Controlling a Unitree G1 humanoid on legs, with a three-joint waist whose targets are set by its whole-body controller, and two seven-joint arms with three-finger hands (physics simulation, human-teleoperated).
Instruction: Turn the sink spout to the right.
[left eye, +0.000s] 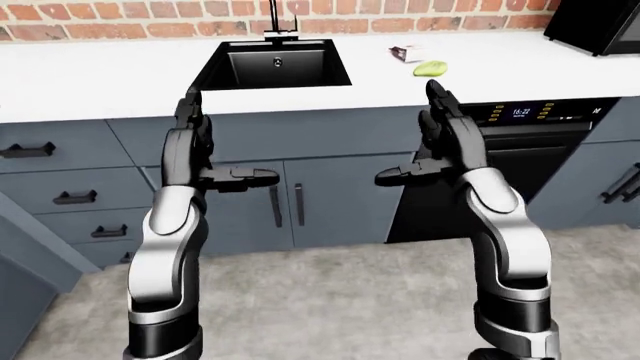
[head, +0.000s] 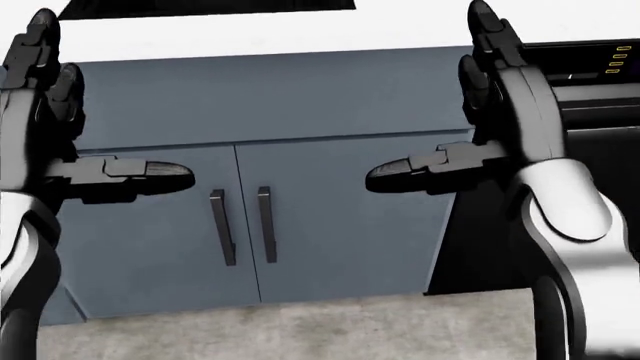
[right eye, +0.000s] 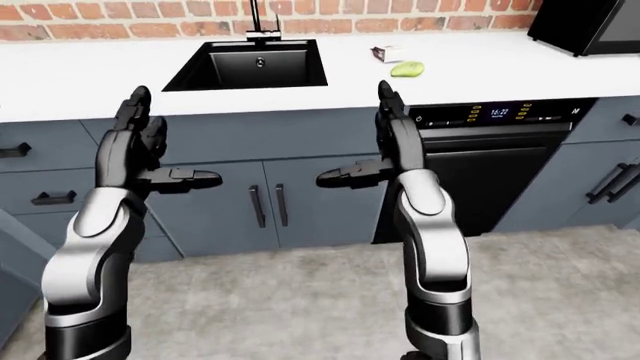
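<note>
The black sink basin (left eye: 275, 64) is set in the white counter (left eye: 100, 75) at the top of the left-eye view. Its thin dark spout (left eye: 275, 16) rises at the sink's far rim against the brick wall; which way it points is too small to tell. My left hand (left eye: 215, 146) and right hand (left eye: 420, 139) are both open and empty, fingers pointing up and thumbs pointing inward. They hang before the grey cabinet fronts, below the counter edge and well short of the sink. The head view shows mainly the hands and cabinet doors.
A green item (left eye: 430, 69) and a small packet (left eye: 408, 52) lie on the counter right of the sink. A black oven (left eye: 520, 150) stands at right, a dark microwave (left eye: 600, 22) at top right. Cabinet door handles (left eye: 286, 204) and drawers (left eye: 60, 172) lie below.
</note>
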